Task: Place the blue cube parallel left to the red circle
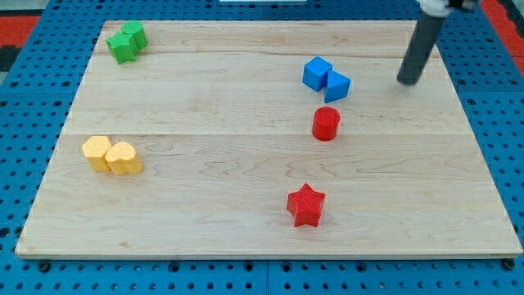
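The blue cube [316,72] lies on the wooden board [205,205] right of centre toward the view's top, touching a blue triangular block [337,85] on its right. The red circle, a short cylinder [325,124], stands just below these two. My tip [407,81] is at the view's upper right, well to the right of the blue blocks and apart from them, with nothing touching it.
A red star [306,205] lies below the red cylinder near the view's bottom. Two yellow blocks [111,155] sit together at the left. Two green blocks [126,41] sit together at the top left corner. A blue pegboard [24,164] surrounds the board.
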`<action>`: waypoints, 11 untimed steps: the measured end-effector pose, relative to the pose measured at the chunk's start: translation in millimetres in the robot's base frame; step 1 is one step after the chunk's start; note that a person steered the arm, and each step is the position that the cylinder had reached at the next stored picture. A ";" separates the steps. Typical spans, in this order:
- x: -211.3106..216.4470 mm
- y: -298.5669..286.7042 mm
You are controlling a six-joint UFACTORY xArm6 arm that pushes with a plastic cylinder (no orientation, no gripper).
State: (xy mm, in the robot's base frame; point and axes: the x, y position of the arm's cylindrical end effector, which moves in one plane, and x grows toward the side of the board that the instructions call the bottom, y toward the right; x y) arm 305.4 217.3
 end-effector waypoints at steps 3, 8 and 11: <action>16.2 -113.2; 15.4 -290.5; 83.3 -323.0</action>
